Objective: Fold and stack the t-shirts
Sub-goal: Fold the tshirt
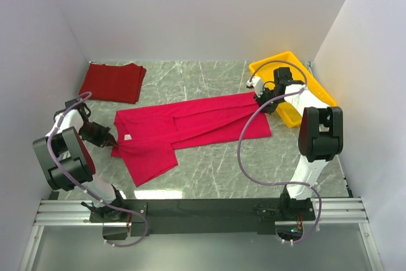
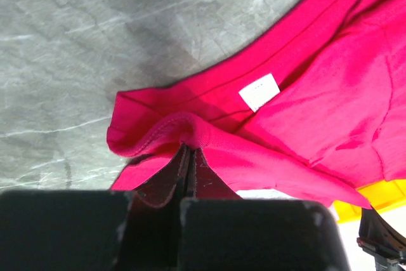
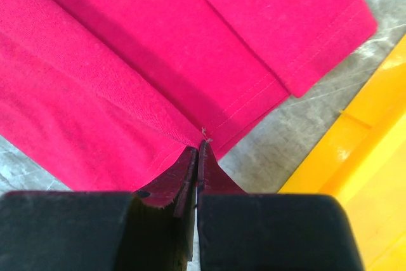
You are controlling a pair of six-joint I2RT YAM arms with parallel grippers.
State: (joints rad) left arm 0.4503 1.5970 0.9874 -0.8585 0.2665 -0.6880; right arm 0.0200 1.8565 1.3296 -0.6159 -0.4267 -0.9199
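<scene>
A bright crimson t-shirt [image 1: 190, 125] lies stretched across the middle of the table, partly folded lengthwise, its white tag [image 2: 259, 91] near the collar. My left gripper [image 1: 113, 139] is shut on the shirt's collar end [image 2: 184, 132] at the left. My right gripper [image 1: 262, 98] is shut on the middle of the hem at the right, beside the tray. A darker maroon t-shirt [image 1: 113, 82] lies folded at the back left, apart from both grippers.
A yellow plastic tray [image 1: 284, 71] stands at the back right, close behind the right gripper; its wall [image 3: 355, 150] shows in the right wrist view. White walls close in the grey marble table [image 1: 209, 169] on three sides.
</scene>
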